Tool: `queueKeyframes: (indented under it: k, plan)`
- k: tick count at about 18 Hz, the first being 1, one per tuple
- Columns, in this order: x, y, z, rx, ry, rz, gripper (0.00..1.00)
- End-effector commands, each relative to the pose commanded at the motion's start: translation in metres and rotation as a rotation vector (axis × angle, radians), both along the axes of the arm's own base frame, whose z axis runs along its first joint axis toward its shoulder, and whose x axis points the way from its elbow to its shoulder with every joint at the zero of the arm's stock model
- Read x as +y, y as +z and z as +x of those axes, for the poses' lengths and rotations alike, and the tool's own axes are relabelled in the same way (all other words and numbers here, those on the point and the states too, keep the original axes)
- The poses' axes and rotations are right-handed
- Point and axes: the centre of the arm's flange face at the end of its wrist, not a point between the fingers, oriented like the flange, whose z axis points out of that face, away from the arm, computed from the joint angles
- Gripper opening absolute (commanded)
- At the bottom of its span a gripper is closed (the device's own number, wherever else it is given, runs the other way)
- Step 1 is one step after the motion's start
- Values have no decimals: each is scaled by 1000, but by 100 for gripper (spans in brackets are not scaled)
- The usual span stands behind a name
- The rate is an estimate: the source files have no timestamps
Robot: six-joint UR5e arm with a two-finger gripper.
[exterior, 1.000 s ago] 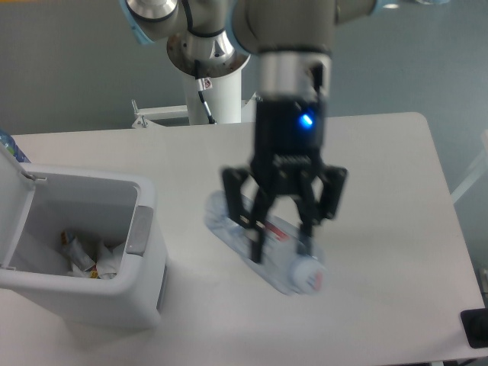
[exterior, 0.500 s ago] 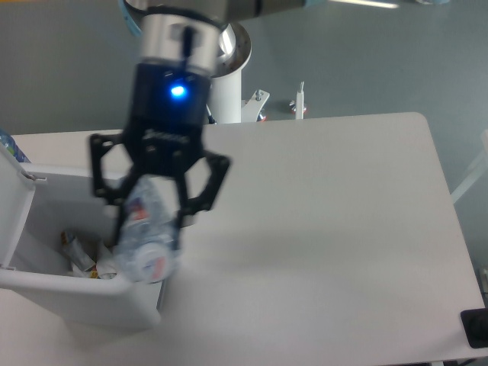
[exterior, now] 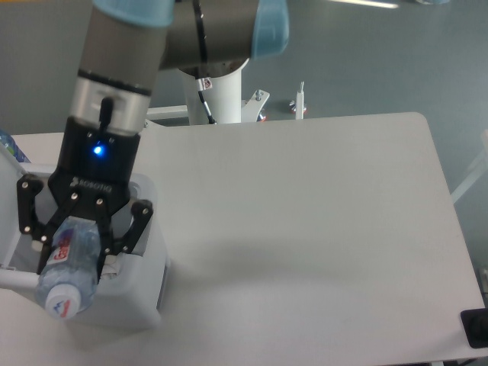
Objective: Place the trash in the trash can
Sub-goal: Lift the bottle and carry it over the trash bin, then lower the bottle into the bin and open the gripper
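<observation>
Right, here is how things stand from my side.

My gripper [exterior: 76, 248]: it hangs over the trash can, slanting toward the camera, with a blue light lit on its black body. My fingers [exterior: 47, 236] are clenched on the water bottle, one on either side of it.

Water bottle [exterior: 70, 267]: clear plastic with a pink-purple label, held in my grip and tilted, its capped end lowest and nearest the camera. That end reaches down in front of the near rim of the can as the camera sees it. Whether the bottle is over the can's opening or just past its front edge I cannot tell from this single view.

Trash can [exterior: 145, 267]: a white rectangular bin with rounded corners at the left side of the table. My gripper and the bottle cover most of its opening, so I cannot see what lies inside. Its right wall and near right corner show plainly.

Lid [exterior: 9, 206]: white, standing open at the can's left side, only a part of it showing past my gripper.

Table [exterior: 320, 229]: white, with the can resting on it.

My arm [exterior: 145, 46]: grey with light blue joint caps, coming in from the top of the frame.

Arm's base [exterior: 217, 95]: a white column rising behind the table's far edge.
</observation>
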Motion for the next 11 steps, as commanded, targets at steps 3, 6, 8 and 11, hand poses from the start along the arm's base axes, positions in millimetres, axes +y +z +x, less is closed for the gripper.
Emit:
queueKeyframes:
  k: [3, 6, 8, 11]
  plan:
    - [-6, -10, 6, -11, -5, -21, 92]
    - [-17, -3, 11, -4, -3, -16, 100]
    - [-21, -2, 1, -4, 13, -18, 100]
    - [-51, 18, -44, 14, 99, 4, 100]
